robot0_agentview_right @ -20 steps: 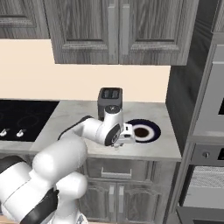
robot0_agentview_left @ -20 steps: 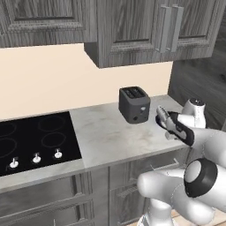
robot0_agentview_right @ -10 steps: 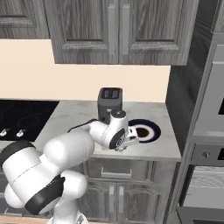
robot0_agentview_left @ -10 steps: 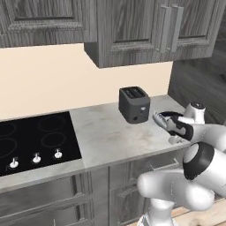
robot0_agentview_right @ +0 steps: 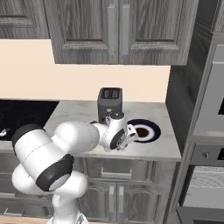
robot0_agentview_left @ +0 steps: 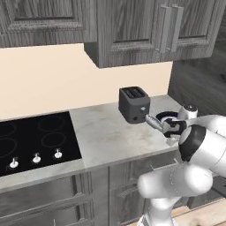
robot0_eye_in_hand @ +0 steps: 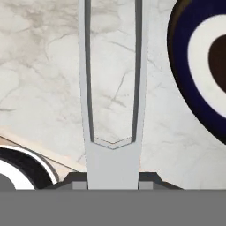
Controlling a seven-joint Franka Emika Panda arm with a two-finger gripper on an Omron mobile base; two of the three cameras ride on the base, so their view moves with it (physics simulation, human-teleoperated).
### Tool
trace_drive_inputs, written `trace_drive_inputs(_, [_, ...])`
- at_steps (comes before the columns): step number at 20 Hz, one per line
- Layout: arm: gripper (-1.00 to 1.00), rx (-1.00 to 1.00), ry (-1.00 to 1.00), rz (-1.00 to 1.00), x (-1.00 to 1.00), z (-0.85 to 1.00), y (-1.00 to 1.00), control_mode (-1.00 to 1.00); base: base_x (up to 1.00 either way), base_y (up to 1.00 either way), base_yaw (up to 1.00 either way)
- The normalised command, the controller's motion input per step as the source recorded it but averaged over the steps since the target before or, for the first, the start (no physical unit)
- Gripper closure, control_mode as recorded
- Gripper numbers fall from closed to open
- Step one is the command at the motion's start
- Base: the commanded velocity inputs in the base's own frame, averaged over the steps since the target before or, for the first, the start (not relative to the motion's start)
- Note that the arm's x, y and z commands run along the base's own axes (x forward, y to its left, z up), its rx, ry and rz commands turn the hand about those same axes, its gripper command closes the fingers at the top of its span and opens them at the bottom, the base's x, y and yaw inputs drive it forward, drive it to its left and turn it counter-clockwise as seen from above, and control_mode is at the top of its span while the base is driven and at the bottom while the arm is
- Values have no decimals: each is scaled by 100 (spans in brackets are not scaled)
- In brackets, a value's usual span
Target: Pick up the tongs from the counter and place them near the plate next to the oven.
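The grey metal tongs [robot0_eye_in_hand: 112, 88] run up the hand view, two narrow arms over the marbled counter [robot0_eye_in_hand: 39, 70]. My gripper [robot0_eye_in_hand: 112, 181] is shut on their joined end. The blue-rimmed plate [robot0_eye_in_hand: 198, 66] lies just to their right. From the left base the tongs [robot0_agentview_left: 153, 121] stick out of the gripper [robot0_agentview_left: 170, 129] towards the toaster, low over the counter [robot0_agentview_left: 110, 132], in front of the plate [robot0_agentview_left: 170, 115]. From the right base the gripper [robot0_agentview_right: 129, 135] hangs at the left edge of the plate [robot0_agentview_right: 151, 133]. Whether the tongs touch the stone I cannot tell.
A dark toaster [robot0_agentview_left: 134, 103] stands behind the tongs, close to the plate. The black cooktop [robot0_agentview_left: 35, 137] with knobs takes up the counter's left part. A tall oven column [robot0_agentview_right: 210, 131] bounds the counter on the right. Wall cabinets [robot0_agentview_right: 109, 30] hang overhead.
The arm's elbow has swung round and up. The hand, still holding the tongs, has edged slightly lower and nearer the plate. Toaster and plate have stayed put.
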Motion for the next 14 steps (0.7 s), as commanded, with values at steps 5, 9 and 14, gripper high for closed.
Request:
trace_drive_inputs(5, [100,-15,0,20,52,-39,0,-100,0,0,0])
trace_drive_inputs(9, [100,-4,0,17,63,-37,-6,-100,0,0,0])
trace_drive_inputs(14, [100,-1,0,11,55,-39,-13,-100,0,0,0])
